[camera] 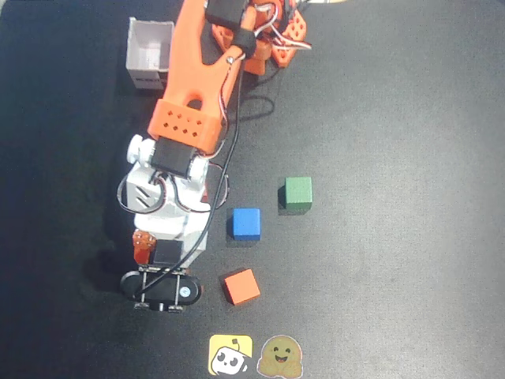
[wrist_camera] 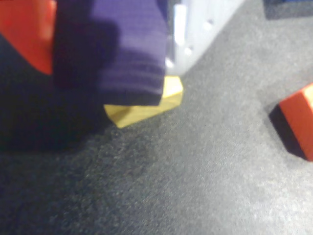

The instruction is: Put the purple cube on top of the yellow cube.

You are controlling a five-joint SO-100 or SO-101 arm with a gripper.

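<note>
In the wrist view the purple cube (wrist_camera: 127,49) fills the top left, held between an orange finger (wrist_camera: 27,34) and a pale grey finger (wrist_camera: 205,24). My gripper (wrist_camera: 110,44) is shut on it. Directly under the cube, the yellow cube (wrist_camera: 146,105) pokes out on the black mat, showing only its front and right corner. I cannot tell whether the two cubes touch. In the overhead view the gripper (camera: 162,254) is at the lower left, with a dark square (camera: 168,253) between its fingers. The arm hides the yellow cube there.
On the black mat lie a blue cube (camera: 245,223), a green cube (camera: 298,193) and an orange cube (camera: 241,286), the last also in the wrist view (wrist_camera: 298,122). A white box (camera: 150,51) stands at the back left. Two stickers (camera: 230,355) (camera: 278,357) lie at the front edge.
</note>
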